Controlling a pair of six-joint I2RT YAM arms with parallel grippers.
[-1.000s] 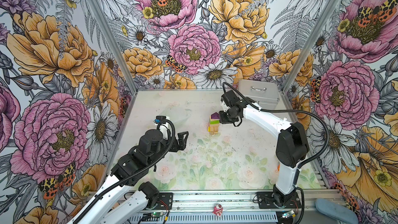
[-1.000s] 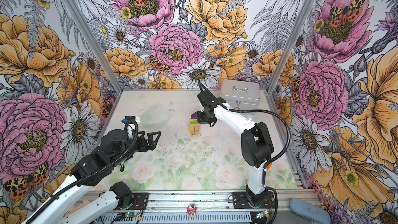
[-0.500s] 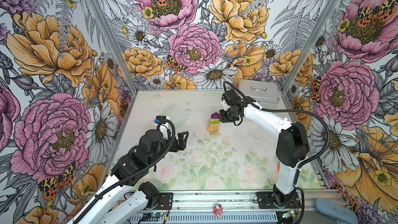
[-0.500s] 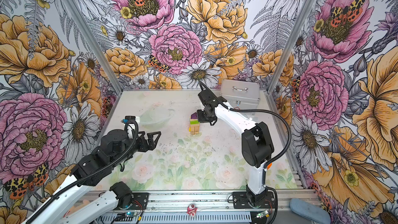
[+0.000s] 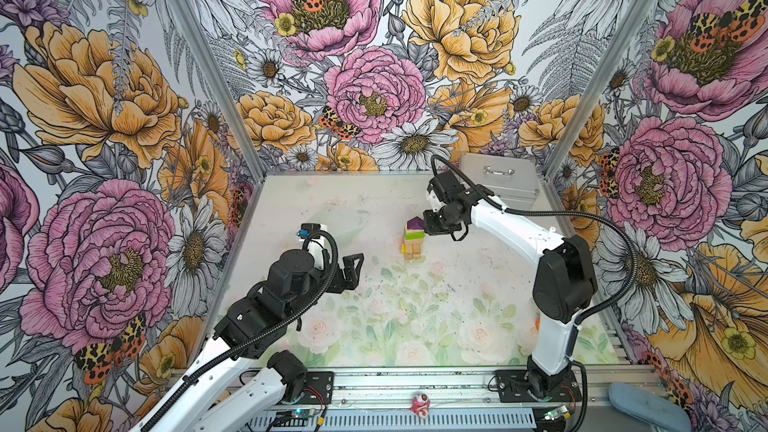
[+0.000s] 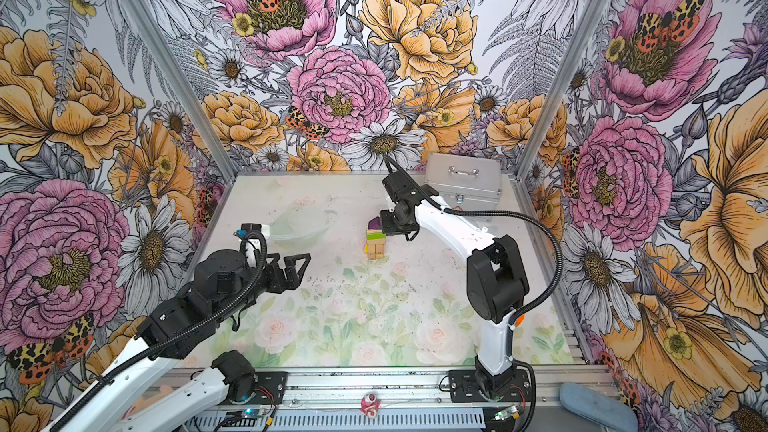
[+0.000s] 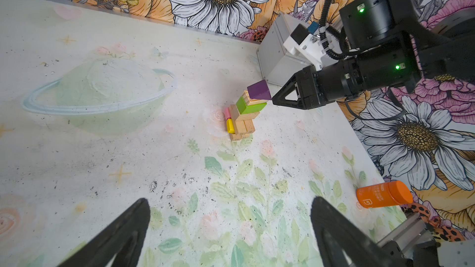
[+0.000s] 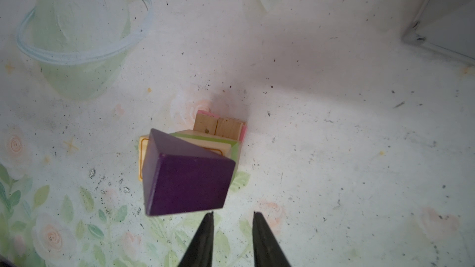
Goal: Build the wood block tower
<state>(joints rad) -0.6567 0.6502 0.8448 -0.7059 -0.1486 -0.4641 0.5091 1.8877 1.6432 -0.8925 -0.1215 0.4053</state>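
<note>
In both top views the tower [image 5: 413, 238] is seen standing mid-surface [image 5: 415, 326], with the purple block [image 5: 415, 224] on top. The right claw [image 5: 427, 222] is placed just beside that block. The left claw [image 5: 353, 272] is held wide, well apart from the stack. In the left wrist view the right claw tips are shown near the purple block [image 7: 259, 91]; contact cannot be told. In the right wrist view the right claw [image 8: 232, 214] is seen narrow, with nothing gripped and the block just beyond it.
</note>
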